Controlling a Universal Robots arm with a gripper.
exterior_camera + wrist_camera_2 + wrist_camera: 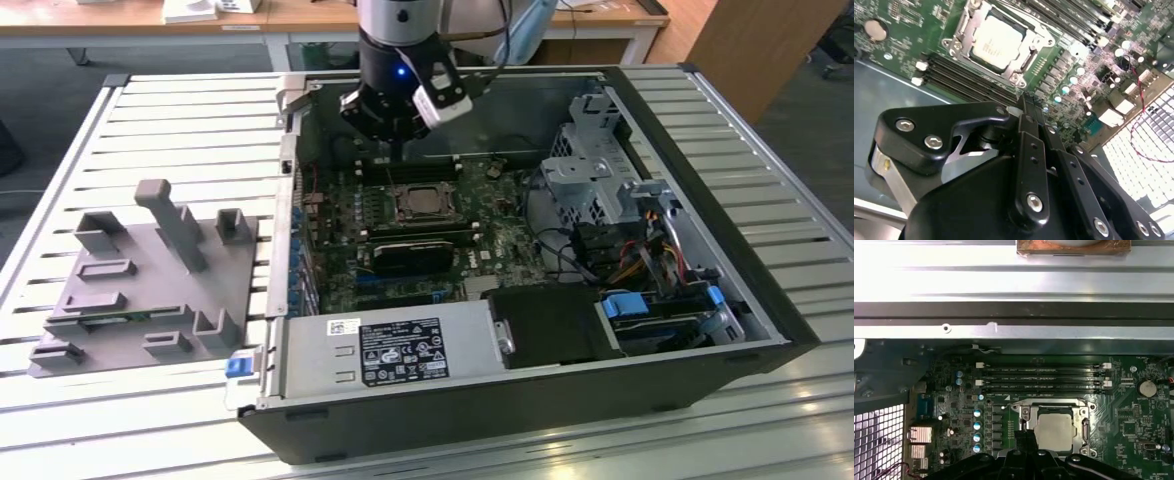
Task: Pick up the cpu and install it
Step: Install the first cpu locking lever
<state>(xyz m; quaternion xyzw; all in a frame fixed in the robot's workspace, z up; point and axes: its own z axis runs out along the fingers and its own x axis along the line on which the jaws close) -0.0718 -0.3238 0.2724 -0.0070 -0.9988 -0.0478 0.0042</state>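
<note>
The cpu lies flat in the black socket with a metal frame on the green motherboard, inside the open computer case. Its silvery top shows in the second wrist view and the first wrist view. My gripper hangs above the board, just beyond the socket towards the memory slots. In both wrist views the fingertips are pressed together with nothing between them, a short way from the cpu and apart from it.
A grey plastic tray with upright posts sits on the slatted table at the exterior view's left. Memory slots, a metal drive cage, loose cables and the power supply crowd the case around the socket.
</note>
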